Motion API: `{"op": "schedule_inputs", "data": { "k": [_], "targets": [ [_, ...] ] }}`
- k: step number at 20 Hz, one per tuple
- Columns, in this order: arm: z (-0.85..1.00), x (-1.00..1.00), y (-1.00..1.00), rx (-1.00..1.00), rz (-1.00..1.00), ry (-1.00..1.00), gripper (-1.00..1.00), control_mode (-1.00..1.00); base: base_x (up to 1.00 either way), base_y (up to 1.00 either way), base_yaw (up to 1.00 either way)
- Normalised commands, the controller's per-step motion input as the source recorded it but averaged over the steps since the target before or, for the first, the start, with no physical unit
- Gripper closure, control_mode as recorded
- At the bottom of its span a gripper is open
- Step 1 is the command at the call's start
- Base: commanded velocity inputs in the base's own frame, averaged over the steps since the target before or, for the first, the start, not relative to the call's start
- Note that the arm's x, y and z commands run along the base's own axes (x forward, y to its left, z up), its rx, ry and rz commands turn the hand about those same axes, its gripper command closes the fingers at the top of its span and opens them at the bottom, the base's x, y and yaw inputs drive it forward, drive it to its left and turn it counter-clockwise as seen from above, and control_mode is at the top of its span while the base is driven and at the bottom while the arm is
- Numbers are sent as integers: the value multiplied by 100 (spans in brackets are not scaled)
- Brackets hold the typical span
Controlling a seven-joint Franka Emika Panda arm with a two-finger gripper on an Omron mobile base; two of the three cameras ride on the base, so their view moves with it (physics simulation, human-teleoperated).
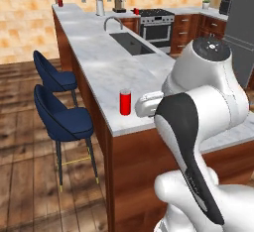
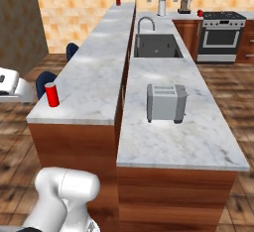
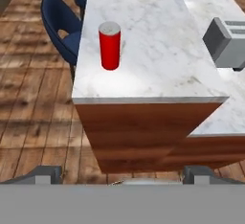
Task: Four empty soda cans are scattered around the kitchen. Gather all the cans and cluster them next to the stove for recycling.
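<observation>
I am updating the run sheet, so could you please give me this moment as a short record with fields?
nearest can: red soda can upright near the end of the raised marble bar counter
other cans: one at the bar's far end; one beside the stove
stove: along the far wall
toaster: on the lower counter
gripper: open, short of the counter, holding nothing

Base views flanking counter; hand view apparently nearer
</observation>
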Motion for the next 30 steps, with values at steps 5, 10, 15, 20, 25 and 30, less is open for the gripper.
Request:
{"op": "schedule_inputs", "data": {
  "k": [5, 10, 15, 20, 25, 30],
  "targets": [
    [5, 6, -2, 2, 0, 32, -100, -100, 0, 0, 0],
    [-27, 22, 0, 3, 1, 19, -100, -100, 0, 0, 0],
    [-22, 52, -1, 4, 1, 23, -100, -100, 0, 0, 0],
    [-3, 19, 0, -1, 0, 9, -100, -100, 0, 0, 0],
    [0, 21, 5, -2, -1, 0, -100, -100, 0, 0, 0],
    [-17, 43, 1, -4, 0, -13, -100, -100, 0, 0, 0]
  ]
}}
